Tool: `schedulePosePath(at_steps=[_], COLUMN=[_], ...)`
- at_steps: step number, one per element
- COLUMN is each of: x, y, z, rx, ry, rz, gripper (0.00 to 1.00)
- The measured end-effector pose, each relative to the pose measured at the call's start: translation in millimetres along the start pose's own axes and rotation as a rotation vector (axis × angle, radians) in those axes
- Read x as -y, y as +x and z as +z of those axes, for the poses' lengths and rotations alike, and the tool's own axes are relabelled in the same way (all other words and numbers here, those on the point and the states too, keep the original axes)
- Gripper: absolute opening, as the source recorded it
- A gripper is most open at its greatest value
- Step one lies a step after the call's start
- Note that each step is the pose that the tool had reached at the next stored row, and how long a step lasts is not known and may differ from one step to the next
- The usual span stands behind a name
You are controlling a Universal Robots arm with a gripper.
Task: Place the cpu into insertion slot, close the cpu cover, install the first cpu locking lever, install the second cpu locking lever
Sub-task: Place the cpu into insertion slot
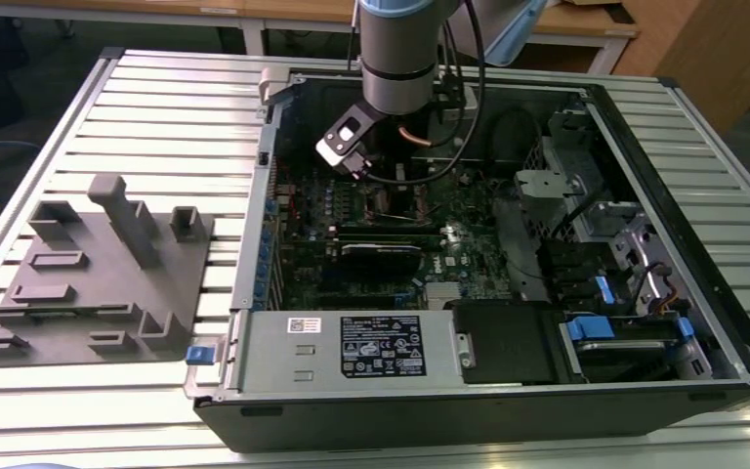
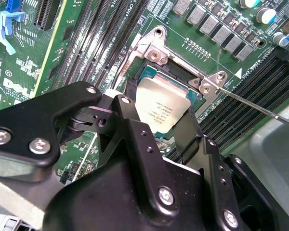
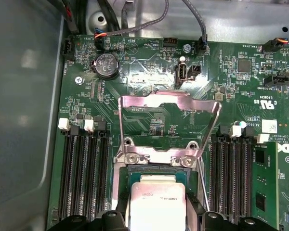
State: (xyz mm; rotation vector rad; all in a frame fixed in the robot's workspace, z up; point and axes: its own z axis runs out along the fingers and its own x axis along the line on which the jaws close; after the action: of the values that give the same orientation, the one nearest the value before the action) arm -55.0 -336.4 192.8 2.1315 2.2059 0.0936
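We note the tool (image 2: 160, 115) clenched on the cpu (image 3: 157, 201) at the slot (image 3: 154, 171), with the cover (image 3: 168, 99) standing open. We judge it should go down flat, corners square to the rim, without force.

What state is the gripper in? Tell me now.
The gripper: closed on the cpu, holding it at the insertion slot; the cpu cover stands raised.
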Motion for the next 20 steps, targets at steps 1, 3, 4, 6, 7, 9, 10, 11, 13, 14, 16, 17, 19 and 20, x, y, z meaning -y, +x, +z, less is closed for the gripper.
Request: schedulePosePath(at_steps=[1,3,4,6,7,9,10,11,13,14,16,17,19,20], x=[0.0,-0.1,-0.4,-0.9,-1.1,-1.1,-1.2,-1.2,-1.2,-1.2,-1.1,-1.1,-1.1,-1.2], y=[0.0,0.0,0.0,-0.1,-0.1,0.0,0.0,0.0,0.0,0.0,0.0,0.0,0.0,0.0], z=[0.0,0.2,0.3,0.3,0.4,0.4,0.4,0.4,0.4,0.4,0.6,0.6,0.6,0.3], rx=[0.0,0.0002,0.0004,0.0008,0.0009,0.001,0.001,0.001,0.0012,0.0013,0.0012,0.0012,0.0007,-0.0003], ry=[0.0,0.0,0.0,0.0001,0.0001,0.0001,0.0001,0.0001,0.0001,0.0002,0.0001,0.0002,0.0,-0.0002], rz=[0.0,0.003,0.006,0.009,0.01,0.012,0.012,0.012,0.013,0.013,0.015,0.016,0.016,0.017], gripper=[0.54,0.54,0.54,0.54,0.54,0.54,0.54,0.54,0.54,0.54,0.54,0.54,0.54,0.54])
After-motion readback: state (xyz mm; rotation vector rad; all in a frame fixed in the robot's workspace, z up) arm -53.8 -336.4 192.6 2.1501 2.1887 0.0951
